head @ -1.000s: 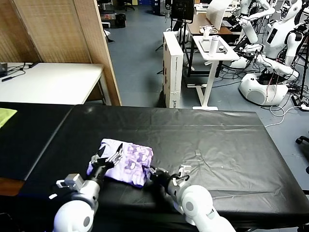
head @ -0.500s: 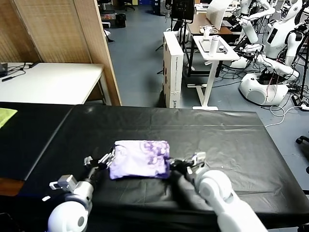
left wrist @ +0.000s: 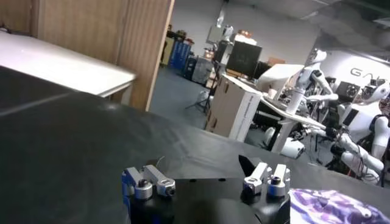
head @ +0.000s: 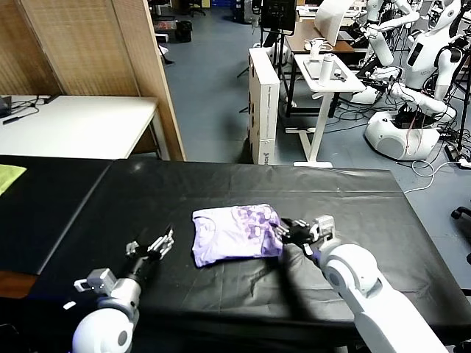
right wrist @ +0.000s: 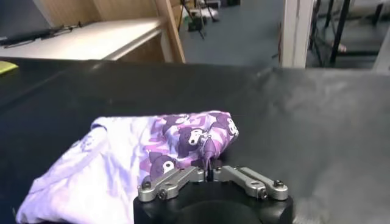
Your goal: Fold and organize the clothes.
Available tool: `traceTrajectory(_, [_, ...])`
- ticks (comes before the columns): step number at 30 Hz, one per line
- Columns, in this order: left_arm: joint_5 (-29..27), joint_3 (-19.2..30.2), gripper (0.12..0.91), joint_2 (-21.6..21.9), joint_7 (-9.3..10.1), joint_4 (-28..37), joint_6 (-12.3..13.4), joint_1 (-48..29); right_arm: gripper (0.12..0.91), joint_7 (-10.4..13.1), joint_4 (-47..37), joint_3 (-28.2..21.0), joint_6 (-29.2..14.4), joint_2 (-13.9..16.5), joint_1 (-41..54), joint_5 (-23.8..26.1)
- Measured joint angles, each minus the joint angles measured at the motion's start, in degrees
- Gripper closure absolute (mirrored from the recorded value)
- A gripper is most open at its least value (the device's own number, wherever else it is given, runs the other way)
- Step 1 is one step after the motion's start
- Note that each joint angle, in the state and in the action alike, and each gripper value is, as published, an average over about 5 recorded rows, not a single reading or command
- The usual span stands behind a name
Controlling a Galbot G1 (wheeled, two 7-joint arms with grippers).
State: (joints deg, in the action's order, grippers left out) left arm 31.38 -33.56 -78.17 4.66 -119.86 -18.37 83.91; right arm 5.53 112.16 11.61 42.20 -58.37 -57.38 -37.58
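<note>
The clothes are one pale lavender T-shirt [head: 232,234] with purple print, lying folded into a small bundle near the middle of the black table [head: 353,206]. My right gripper [head: 289,234] is at the bundle's right edge. In the right wrist view that gripper [right wrist: 209,172] is shut, pinching a fold of the printed T-shirt [right wrist: 122,164]. My left gripper [head: 151,246] stands open to the left of the shirt, apart from it and holding nothing. The left wrist view has that gripper [left wrist: 207,182] over bare black cloth, with the T-shirt [left wrist: 332,207] off to one side.
A yellow-green cloth [head: 9,176] lies at the far left edge. Behind the table stand a white desk [head: 81,125], a wooden screen [head: 96,44], a tall white box [head: 263,103] and other robots [head: 412,88]. Bare black tabletop stretches to the right.
My right gripper has dragged the shirt bundle to the right and a little farther from the near edge. The left gripper has come off the shirt and stays open at the left.
</note>
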Motion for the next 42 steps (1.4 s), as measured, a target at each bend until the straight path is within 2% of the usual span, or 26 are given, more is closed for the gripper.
traceTrajectory(3, [0.0, -0.3, 0.123, -0.3, -0.03, 0.2, 0.1, 0.2, 0.238, -0.7, 1.0, 0.2, -0.1, 1.3, -1.0, 2.2])
traceTrajectory(5, [0.0, -0.5, 0.123, -0.6, -0.07, 0.3, 0.3, 0.5, 0.149, -0.8, 0.9, 0.1, -1.7, 1.7, -1.4, 4.2])
traceTrajectory(7, [0.0, -0.6, 0.123, -0.8, -0.11, 0.3, 0.5, 0.8, 0.129, -0.8, 0.2, -0.3, -5.3, 1.5, -1.4, 6.4])
traceTrajectory(12, [-0.2, -1.4, 0.123, -1.6, -0.2, 0.3, 1.1, 1.7, 0.119, -1.4, -3.6, -1.9, -16.4, -0.3, -1.1, 10.7])
traceTrajectory(16, [-0.2, -2.3, 0.123, -2.0, -0.32, 0.2, 1.8, 2.7, 0.118, -0.6, -6.4, -2.9, -20.3, -1.9, -0.4, 13.2])
traceTrajectory(20, [-0.1, -2.8, 0.123, -2.5, -0.4, 0.2, 2.2, 3.3, 0.118, -0.3, -9.5, -3.6, -21.0, -2.9, 0.0, 17.4])
traceTrajectory(27, [-0.2, -2.9, 0.123, -3.0, -0.42, 0.0, 2.5, 3.8, 0.118, -2.0, -12.3, -4.4, -18.1, -3.1, -1.4, 25.0])
traceTrajectory(30, [-0.2, -2.9, 0.123, -3.0, -0.52, -0.2, 2.7, 3.8, 0.118, -1.1, -12.2, -3.9, -20.0, -3.2, -1.9, 24.0])
traceTrajectory(34, [-0.8, -2.8, 0.123, -2.7, -1.34, -0.5, 4.0, 4.2, 0.118, 1.2, -9.9, -1.8, -24.9, -2.6, -3.2, 18.7])
traceTrajectory(38, [-4.1, -2.1, 0.123, -1.5, -1.14, -0.5, 7.3, 5.0, 0.118, 1.8, -5.9, 1.8, -30.4, -1.6, -6.1, 16.0])
traceTrajectory(42, [-6.9, -1.5, 0.123, 0.5, -0.63, -0.8, 11.6, 6.3, 0.118, 1.7, -1.4, 6.5, -36.4, -1.6, -11.7, 18.4])
